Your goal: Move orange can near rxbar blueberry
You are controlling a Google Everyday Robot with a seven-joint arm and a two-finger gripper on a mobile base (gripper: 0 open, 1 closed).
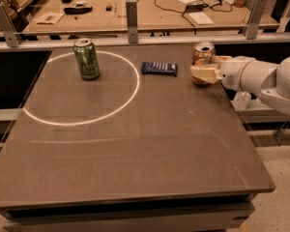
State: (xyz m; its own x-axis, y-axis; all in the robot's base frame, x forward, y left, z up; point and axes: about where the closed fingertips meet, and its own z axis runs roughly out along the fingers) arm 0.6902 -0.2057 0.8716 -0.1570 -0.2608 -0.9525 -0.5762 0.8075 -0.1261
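Note:
The orange can (203, 52) stands upright at the table's far right, its silver top showing. My gripper (201, 73) reaches in from the right, and its pale fingers (206, 74) are closed around the can's lower half, hiding it. The rxbar blueberry (159, 68), a flat dark blue bar, lies on the table about a can's width left of the can, just outside the white circle. I cannot tell whether the can rests on the table or is slightly lifted.
A green can (87, 58) stands inside the white circle (130, 98) marked on the dark table (135, 158). A rail with metal posts (131, 14) runs along the far edge, with a cluttered desk behind. The table's right edge is close under my arm (261, 79).

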